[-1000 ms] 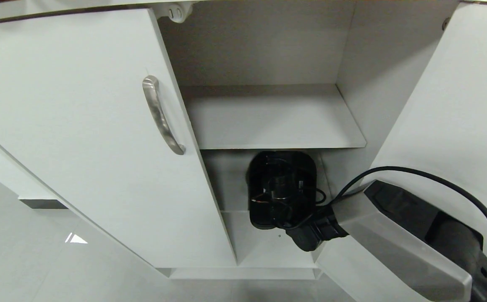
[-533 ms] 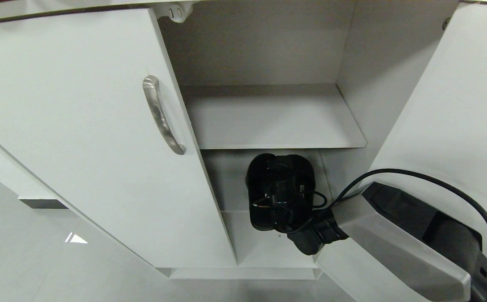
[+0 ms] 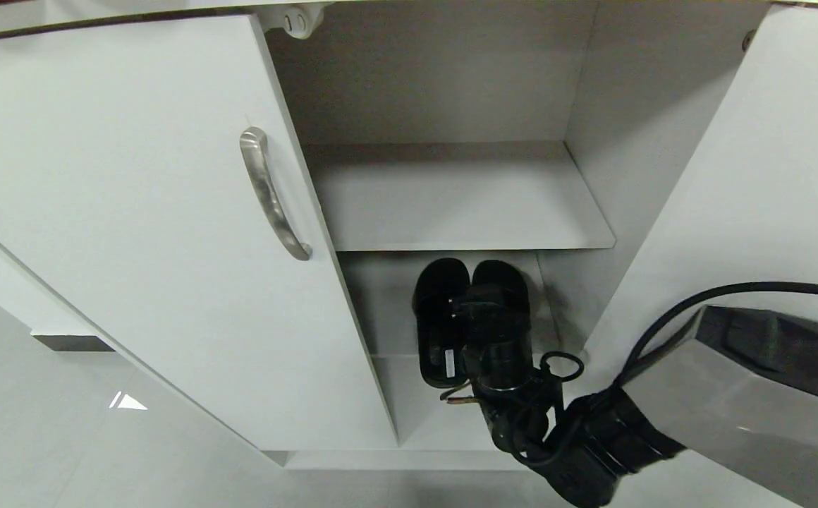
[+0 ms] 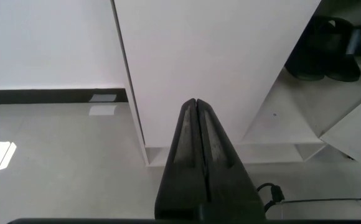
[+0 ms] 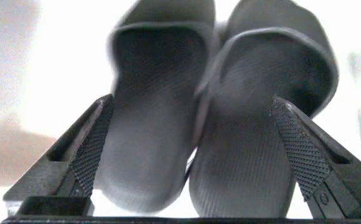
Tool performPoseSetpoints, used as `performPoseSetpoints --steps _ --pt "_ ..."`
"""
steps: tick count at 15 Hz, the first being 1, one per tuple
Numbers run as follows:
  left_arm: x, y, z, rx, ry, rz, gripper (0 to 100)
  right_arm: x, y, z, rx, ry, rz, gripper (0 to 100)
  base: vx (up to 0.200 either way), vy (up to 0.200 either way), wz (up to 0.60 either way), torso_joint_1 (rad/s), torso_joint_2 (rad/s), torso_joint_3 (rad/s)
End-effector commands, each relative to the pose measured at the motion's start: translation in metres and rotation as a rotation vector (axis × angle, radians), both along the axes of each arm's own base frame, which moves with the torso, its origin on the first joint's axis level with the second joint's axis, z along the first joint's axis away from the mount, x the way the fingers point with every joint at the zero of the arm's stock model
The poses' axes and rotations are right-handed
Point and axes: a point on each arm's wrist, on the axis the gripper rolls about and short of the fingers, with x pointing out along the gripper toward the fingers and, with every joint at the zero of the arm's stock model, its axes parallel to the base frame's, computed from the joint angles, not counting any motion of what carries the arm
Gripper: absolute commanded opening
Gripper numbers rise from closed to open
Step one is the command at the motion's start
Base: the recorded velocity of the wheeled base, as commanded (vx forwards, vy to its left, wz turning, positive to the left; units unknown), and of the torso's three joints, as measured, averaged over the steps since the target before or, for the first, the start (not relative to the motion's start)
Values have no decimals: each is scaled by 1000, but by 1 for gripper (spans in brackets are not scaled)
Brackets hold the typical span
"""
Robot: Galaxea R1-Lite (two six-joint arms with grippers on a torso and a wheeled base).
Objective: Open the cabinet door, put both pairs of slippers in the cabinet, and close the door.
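One pair of black slippers [image 3: 443, 310] lies side by side on the bottom shelf [image 3: 412, 395] of the white cabinet, toes pointing inward. My right gripper [image 3: 486, 307] hovers just over their heel end, open, and its fingers [image 5: 90, 149] stand wide on either side of the slippers [image 5: 162, 124] without pinching them. The right door [image 3: 768, 176] is swung open. The left door [image 3: 120, 212] with its metal handle [image 3: 271, 194] covers the left half. My left gripper [image 4: 196, 124] is shut on nothing, low in front of the left door [image 4: 218, 50], with the slippers [image 4: 323, 56] off to one side.
An upper shelf [image 3: 451, 197] runs across the cabinet above the slippers. A black cable [image 3: 663, 317] loops from my right arm near the open door. Glossy floor [image 3: 42, 437] spreads in front of the cabinet.
My right gripper has let go of the slippers and drawn back toward the cabinet front. The pair now rests partly uncovered on the bottom shelf.
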Motion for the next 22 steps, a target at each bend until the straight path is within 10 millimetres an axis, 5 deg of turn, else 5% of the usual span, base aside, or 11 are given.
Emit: performPoseSetpoints --steps 1,5,11,22 --pt "0 0 0 0 1 -1 0 -48 -17 36 55 -26 140 100 -200 0 0 2 2 -2" --pt "0 0 0 6 1 -1 0 -74 -37 49 95 -6 261 100 -200 0 0 0 1 2" --pt "0 0 0 5 2 -4 0 -93 -50 67 136 -17 357 100 0 0 0 0 0 0" --pt "0 0 0 6 2 -11 0 -104 -49 55 105 26 448 100 0 0 0 1 3 169"
